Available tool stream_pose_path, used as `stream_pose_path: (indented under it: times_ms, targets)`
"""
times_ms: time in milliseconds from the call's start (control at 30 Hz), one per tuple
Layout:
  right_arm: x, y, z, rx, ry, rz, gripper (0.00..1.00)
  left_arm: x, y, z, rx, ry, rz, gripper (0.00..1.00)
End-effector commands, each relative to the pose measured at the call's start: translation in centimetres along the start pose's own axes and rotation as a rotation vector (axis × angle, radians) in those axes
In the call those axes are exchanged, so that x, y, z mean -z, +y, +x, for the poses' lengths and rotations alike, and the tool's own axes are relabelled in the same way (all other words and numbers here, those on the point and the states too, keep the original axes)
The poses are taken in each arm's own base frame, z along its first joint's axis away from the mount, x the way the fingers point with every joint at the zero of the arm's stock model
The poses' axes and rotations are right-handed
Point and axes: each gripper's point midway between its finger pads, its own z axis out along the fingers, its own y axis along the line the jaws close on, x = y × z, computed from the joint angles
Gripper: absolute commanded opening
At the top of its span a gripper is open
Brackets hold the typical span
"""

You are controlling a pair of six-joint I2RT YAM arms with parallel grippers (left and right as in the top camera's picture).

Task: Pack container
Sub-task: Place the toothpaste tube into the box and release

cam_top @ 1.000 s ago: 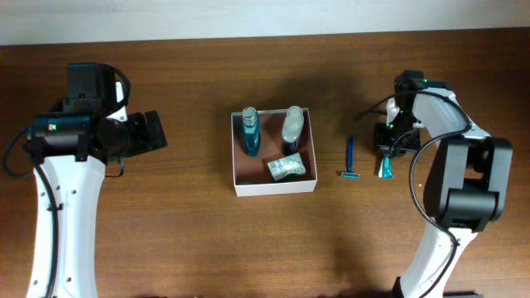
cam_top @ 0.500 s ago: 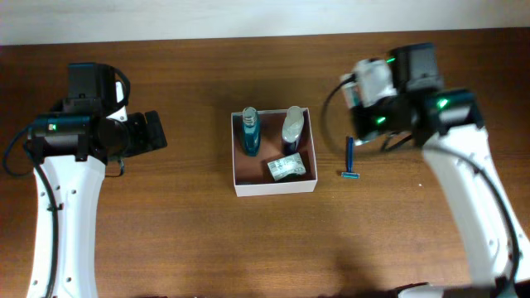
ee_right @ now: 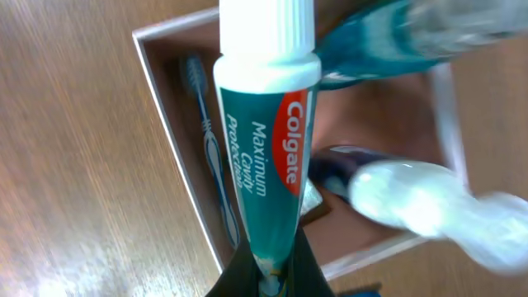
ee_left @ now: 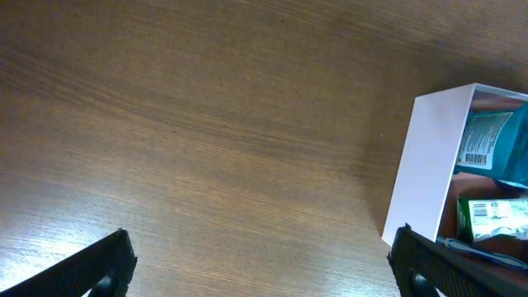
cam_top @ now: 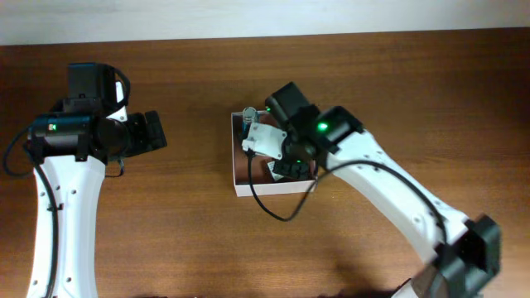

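Observation:
The container (cam_top: 273, 189) is a shallow white-walled box with a reddish-brown inside at the table's middle. It also shows in the left wrist view (ee_left: 429, 165) and the right wrist view (ee_right: 173, 132). My right gripper (cam_top: 290, 170) hangs over it, shut (ee_right: 268, 280) on the tail of a teal and white Colgate toothpaste tube (ee_right: 268, 148) whose cap points away from the jaws. In the box lie a blue bottle (ee_right: 371, 41), a clear bottle (ee_right: 412, 198), a green packet (ee_left: 495, 216) and a thin blue-handled item (ee_right: 210, 157) along one wall. My left gripper (cam_top: 157, 131) is open and empty, left of the box (ee_left: 262, 247).
The right arm crosses the table from the lower right and hides the wood right of the box. A small blue thing (ee_right: 363, 290) shows just outside the box wall. Bare wood lies between my left gripper and the box.
My right arm has swung from the table's right side to above the container, carrying the toothpaste tube. The blue razor no longer shows on the table. The left arm has not moved.

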Motion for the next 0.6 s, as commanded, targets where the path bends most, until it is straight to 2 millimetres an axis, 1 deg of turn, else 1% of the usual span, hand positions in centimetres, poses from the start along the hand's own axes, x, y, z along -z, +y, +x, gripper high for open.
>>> stream_pose_path:
  times_ms: [0,100,133,167,233,267,333,367,400,433,500,567]
  targets:
    - [-2.6,-0.1,0.7,0.043,0.059,-0.028,0.05,0.5,0.3,0.0,0.009,-0.014,-0.005,1.00]
    - [-4.4,0.0,0.9,0.041,0.083,-0.050,0.13,0.5,0.3,0.0,0.009,-0.013,-0.006,1.00]
    - [-4.6,0.0,0.9,0.041,0.085,-0.052,0.18,0.4,0.3,0.0,0.009,-0.013,-0.006,1.00]
    - [-4.8,-0.1,0.9,0.040,0.086,-0.053,0.26,0.4,0.3,0.0,0.009,-0.012,-0.006,1.00]
    - [-4.9,-0.2,0.8,0.041,0.082,-0.049,0.32,0.5,0.3,0.0,0.009,-0.013,-0.006,1.00]
    - [-4.7,-0.2,0.7,0.041,0.077,-0.044,0.41,0.5,0.3,0.0,0.009,-0.013,-0.006,1.00]
    - [-4.3,-0.5,0.7,0.019,0.081,-0.027,0.43,0.5,0.3,0.0,0.009,-0.013,-0.006,1.00]
    - [-3.7,-0.7,0.8,-0.007,0.084,-0.011,0.43,0.4,0.3,0.0,0.009,-0.012,-0.005,1.00]
    - [-2.1,-1.2,0.7,-0.066,0.077,0.028,0.42,0.5,0.3,0.0,0.009,-0.012,-0.006,1.00]
    - [-1.2,-1.5,0.6,-0.094,0.064,0.050,0.42,0.5,0.3,0.0,0.009,-0.013,-0.006,1.00]
    - [1.3,-2.8,0.4,-0.172,0.026,0.123,0.42,0.4,0.3,0.0,0.009,-0.012,-0.006,1.00]
    - [3.8,-4.9,0.9,-0.306,-0.022,0.217,0.42,0.4,0.3,0.0,0.009,-0.012,-0.006,1.00]
